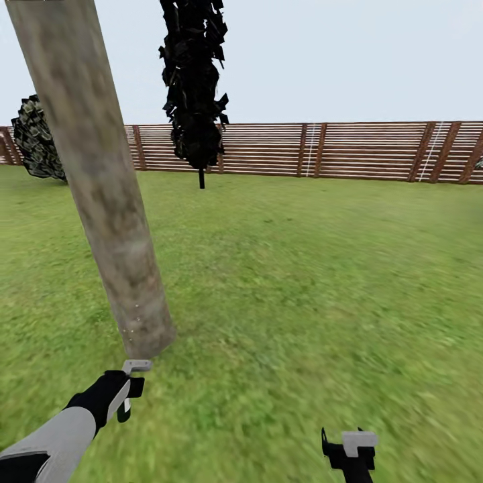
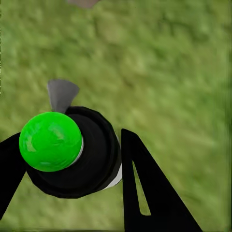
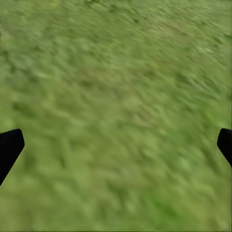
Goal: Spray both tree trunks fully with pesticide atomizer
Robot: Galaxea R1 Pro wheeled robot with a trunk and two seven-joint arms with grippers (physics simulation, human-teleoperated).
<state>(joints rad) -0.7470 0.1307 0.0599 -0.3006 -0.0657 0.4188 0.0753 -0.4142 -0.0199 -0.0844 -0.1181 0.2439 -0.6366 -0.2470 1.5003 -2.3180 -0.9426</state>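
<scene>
- The sprayer (image 2: 72, 154) is already off the grass (image 1: 302, 282) and in the left claw (image 2: 67, 169), so I judge the step in hand to be spraying the near trunk (image 1: 100, 188).
- In the left wrist view the two black fingers (image 2: 145, 188) sit tight on either side of the sprayer's black body, with its green cap and grey trigger showing; the claw is closed on it.
- In the head view the left claw (image 1: 124, 392) sits low at the near left, just short of the foot of the trunk, a grey piece of the claw itself poking out toward it.
- Faint pale specks show low on the trunk; whether that is spray I cannot tell.
- Next move, as I judge it: lift the nozzle along the trunk, since the upper part looks bare.
- The right claw (image 1: 349, 449) hangs at the near right, fingers spread wide, holding nothing, grass below.
- A black cone tree (image 1: 194, 87) and a wooden fence (image 1: 362, 151) stand far back.
</scene>
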